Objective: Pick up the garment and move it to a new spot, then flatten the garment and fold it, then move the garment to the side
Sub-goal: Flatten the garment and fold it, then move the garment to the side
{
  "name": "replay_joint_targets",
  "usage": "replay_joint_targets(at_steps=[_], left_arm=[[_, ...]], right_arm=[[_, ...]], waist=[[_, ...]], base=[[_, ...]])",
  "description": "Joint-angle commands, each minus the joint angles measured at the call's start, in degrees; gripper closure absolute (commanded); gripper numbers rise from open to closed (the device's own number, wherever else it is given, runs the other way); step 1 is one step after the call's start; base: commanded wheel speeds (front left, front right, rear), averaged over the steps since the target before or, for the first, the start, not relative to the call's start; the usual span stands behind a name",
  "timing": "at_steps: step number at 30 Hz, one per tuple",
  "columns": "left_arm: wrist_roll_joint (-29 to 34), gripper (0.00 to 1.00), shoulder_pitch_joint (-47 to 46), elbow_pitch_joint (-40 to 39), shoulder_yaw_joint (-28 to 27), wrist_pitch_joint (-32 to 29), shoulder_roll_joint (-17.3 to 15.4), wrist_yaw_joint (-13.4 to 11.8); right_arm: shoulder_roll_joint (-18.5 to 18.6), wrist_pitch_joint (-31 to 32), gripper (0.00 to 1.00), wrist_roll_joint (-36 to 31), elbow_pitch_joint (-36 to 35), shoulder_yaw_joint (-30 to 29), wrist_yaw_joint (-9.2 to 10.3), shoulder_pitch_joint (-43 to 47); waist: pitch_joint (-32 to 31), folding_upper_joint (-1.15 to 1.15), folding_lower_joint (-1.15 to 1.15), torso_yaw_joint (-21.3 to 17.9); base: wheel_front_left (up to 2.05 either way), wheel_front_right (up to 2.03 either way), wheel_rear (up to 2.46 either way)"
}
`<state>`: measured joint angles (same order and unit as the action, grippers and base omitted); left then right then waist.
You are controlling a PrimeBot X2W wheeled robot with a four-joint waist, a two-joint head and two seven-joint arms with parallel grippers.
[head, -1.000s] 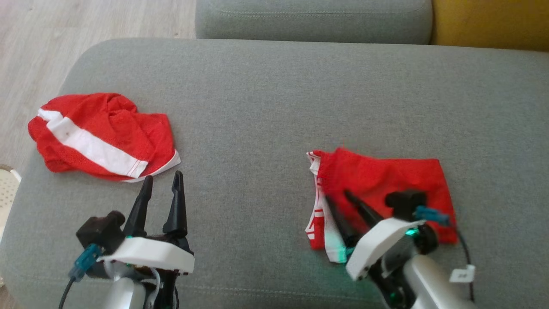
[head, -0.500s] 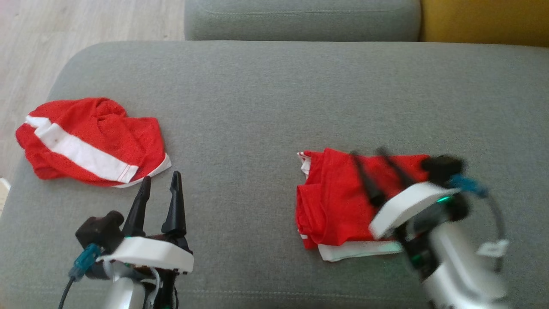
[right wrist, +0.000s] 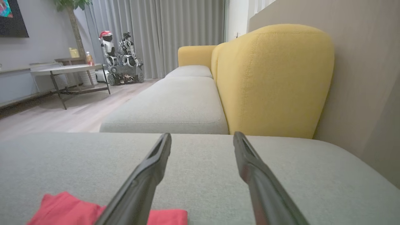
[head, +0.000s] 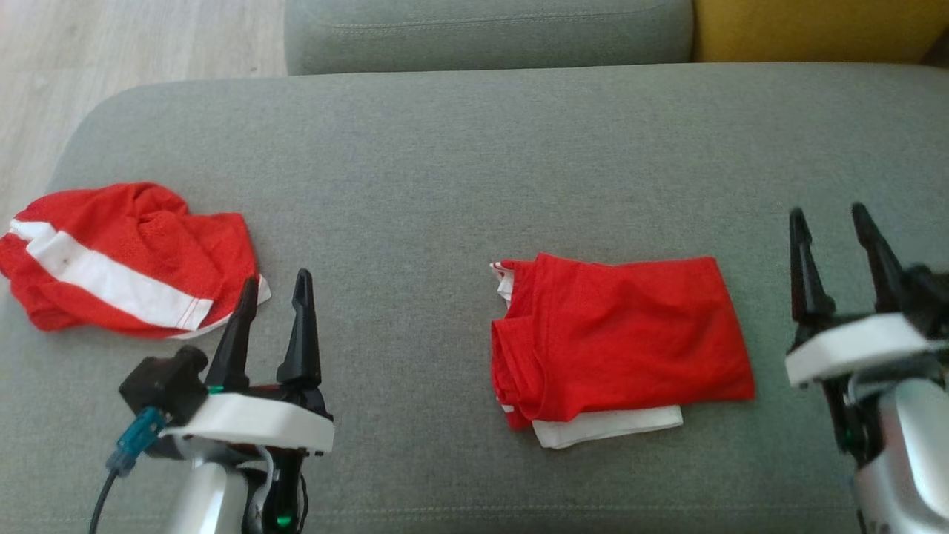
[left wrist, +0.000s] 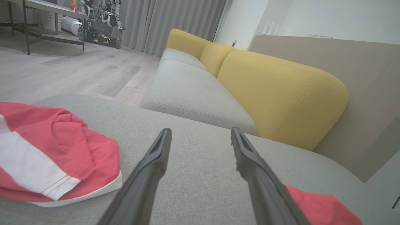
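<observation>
Folded red garment (head: 619,341) laid mid-right on grey sofa seat (head: 460,170); left jaws, right jaws held apart, empty.

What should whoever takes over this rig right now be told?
Left gripper: jaws open, empty, beside the crumpled garment.
Right gripper: jaws open, empty, right of the folded garment and apart from it.
The folded garment lies mid-cushion on the sofa; the crumpled one is near its left edge.
Done: one garment folded.
Left: probably moving the folded garment aside; the crumpled one looks unfolded.
</observation>
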<state>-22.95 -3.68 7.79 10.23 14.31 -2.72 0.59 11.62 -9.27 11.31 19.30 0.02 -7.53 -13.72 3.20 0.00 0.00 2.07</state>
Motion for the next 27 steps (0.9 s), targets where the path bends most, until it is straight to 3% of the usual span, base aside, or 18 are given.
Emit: replay_joint_targets(at_steps=[1,17,22,27], left_arm=[[-0.07,0.0,-2.44,-2.44,-1.7,0.69,-0.16,0.42],[1.31,0.0,0.08,-4.95,-1.81,0.69,-0.16,0.86],[1.16,0.0,-0.19,-4.99,-1.27,0.69,-0.16,0.81],[1.06,0.0,-0.76,-4.5,-0.59,0.69,-0.16,0.7]], right_arm=[[1.13,-2.16,0.0,-2.48,-2.16,0.69,0.04,0.49],[-2.75,-5.68,0.0,-6.4,-3.02,-4.16,0.04,5.2],[-3.26,-5.42,0.0,-5.05,-1.59,-2.57,0.04,5.13],[-3.85,-1.31,0.0,-1.38,1.59,0.08,0.04,3.94]], waist=[[0.08,0.0,0.0,-0.29],[0.21,0.0,0.0,-1.67],[0.85,0.0,0.0,-1.39],[2.87,0.0,0.0,-1.06]], base=[[0.0,0.0,0.0],[0.0,0.0,0.0],[0.0,0.0,0.0],[0.0,0.0,0.0]])
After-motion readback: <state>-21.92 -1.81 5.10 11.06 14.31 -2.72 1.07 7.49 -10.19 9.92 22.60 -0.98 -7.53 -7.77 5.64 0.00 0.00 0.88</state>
